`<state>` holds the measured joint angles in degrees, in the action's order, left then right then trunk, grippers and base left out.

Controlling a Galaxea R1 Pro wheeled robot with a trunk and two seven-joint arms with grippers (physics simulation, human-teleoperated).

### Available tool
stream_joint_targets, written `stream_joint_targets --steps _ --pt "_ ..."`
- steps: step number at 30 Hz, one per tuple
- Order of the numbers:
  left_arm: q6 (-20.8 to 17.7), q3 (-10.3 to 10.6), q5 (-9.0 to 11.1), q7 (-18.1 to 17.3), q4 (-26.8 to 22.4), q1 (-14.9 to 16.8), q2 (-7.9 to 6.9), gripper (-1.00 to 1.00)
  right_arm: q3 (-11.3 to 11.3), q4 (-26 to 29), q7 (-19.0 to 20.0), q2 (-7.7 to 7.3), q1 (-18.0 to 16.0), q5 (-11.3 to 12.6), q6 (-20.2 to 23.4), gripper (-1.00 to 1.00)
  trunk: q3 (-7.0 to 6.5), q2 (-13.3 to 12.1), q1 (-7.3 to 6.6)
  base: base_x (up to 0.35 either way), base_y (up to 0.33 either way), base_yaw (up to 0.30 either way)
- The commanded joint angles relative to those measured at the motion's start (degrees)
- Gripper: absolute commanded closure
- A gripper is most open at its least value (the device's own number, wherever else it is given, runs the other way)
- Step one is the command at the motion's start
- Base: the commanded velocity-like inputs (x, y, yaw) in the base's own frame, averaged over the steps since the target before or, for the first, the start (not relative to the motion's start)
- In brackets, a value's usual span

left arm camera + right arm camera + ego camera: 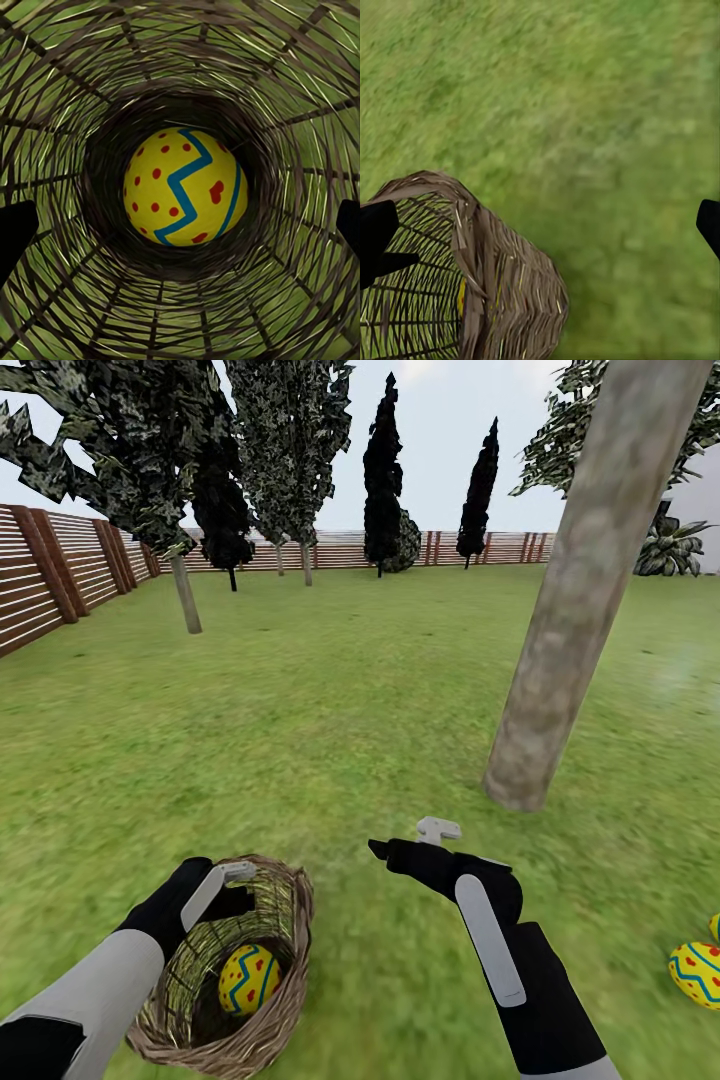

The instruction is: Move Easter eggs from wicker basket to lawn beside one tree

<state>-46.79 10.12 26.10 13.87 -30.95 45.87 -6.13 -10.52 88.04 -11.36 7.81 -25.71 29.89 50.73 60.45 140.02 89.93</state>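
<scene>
The wicker basket (235,970) is standing on the lawn (330,710) at the robot's left side, upright with its mouth facing up. One Easter egg (249,979), yellow with a blue zigzag band and red dots, is resting deep inside it; in the left wrist view this egg (185,187) is sitting in the middle of the woven wall (67,90).

The left gripper (240,885) is reaching into the mouth of the basket with its fingers apart, and it is grasping nothing. The right gripper (412,842) is hovering over bare grass between the basket and the tree (580,600), released and empty; its fingertips (376,229) are standing wide apart in the right wrist view, with the basket (487,285) just beside one of them.

A second egg (700,972) is lying on the grass at the far right, close to the robot. Just above it a sliver of something yellow (715,927) is showing at the edge; I cannot tell what it is.
</scene>
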Motion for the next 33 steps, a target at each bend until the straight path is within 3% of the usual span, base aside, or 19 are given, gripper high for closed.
stream_joint_targets --steps 1,10,33 --pt "-0.1 0.4 0.6 0.5 -0.1 0.0 -0.09 -1.0 0.0 0.0 -0.6 0.01 0.0 0.6 0.2 -1.0 0.05 0.0 -0.01 0.0 0.0 0.0" --pt "-0.1 0.3 0.6 0.5 -0.1 0.1 -0.11 -1.0 0.0 0.1 -0.6 0.01 0.0 0.6 0.2 -1.0 1.49 3.2 1.74 0.0 0.0 0.0" --pt "2.8 0.5 0.5 0.3 0.0 0.1 -0.17 -1.0 0.0 0.1 -0.5 -1.01 0.0 0.9 0.2 -1.0 6.59 3.5 2.33 0.0 0.0 0.0"
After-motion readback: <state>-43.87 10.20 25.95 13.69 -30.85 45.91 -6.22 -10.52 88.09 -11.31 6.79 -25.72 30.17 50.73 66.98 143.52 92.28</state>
